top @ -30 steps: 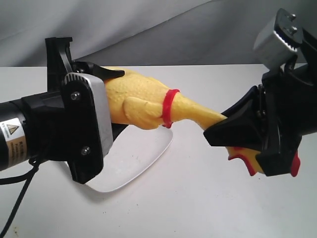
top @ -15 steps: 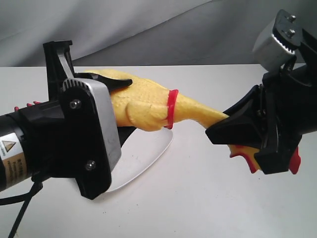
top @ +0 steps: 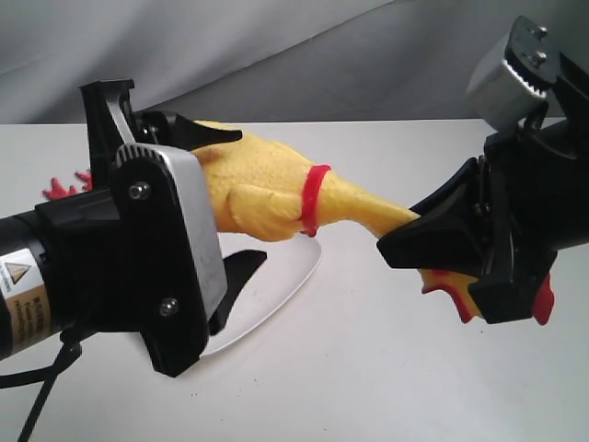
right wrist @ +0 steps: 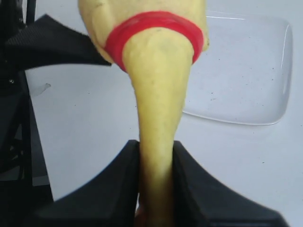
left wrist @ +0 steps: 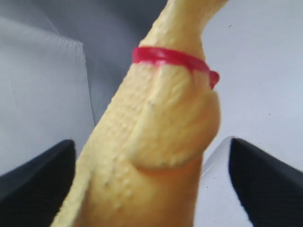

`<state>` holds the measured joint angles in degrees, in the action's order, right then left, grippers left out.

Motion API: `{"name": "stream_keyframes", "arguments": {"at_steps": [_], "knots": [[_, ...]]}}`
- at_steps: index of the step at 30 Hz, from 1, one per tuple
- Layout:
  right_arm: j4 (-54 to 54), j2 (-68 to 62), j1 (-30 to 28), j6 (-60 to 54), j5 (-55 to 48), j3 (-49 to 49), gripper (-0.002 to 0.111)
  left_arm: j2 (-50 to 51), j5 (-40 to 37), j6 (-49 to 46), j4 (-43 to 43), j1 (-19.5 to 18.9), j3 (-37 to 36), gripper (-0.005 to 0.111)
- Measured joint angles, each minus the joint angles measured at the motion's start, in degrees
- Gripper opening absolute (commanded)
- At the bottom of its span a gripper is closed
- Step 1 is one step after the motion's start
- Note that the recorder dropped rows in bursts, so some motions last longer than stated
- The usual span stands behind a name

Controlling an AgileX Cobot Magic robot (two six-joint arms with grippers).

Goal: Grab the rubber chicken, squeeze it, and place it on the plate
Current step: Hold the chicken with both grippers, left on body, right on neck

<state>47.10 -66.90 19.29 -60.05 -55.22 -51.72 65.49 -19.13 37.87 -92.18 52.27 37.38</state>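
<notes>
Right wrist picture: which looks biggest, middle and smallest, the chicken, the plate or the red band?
1. The chicken and the plate: too alike to rank. The chicken is nearer the camera and covers part of the plate.
2. The red band: clearly smallest.

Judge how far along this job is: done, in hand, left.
Done: the chicken is lifted off the table. Squeeze: cannot tell. In hand: the right gripper clamps its neck; the left gripper stands open around its body. Left: setting it on the plate.
</notes>
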Motion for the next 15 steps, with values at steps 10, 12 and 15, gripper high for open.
{"name": "stream_keyframes", "arguments": {"at_steps": [10,12,15], "knots": [[0.1,0.0,0.0,0.0,0.2,0.0,0.000,0.0,-2.9,0.1,2.6,0.2,0.0,0.081],[0.1,0.0,0.0,0.0,0.2,0.0,0.000,0.0,-3.2,0.1,2.7,0.2,0.0,0.056],[0.1,0.0,0.0,0.1,0.2,0.0,0.000,0.0,-3.6,0.1,3.0,0.2,0.0,0.009]]}}
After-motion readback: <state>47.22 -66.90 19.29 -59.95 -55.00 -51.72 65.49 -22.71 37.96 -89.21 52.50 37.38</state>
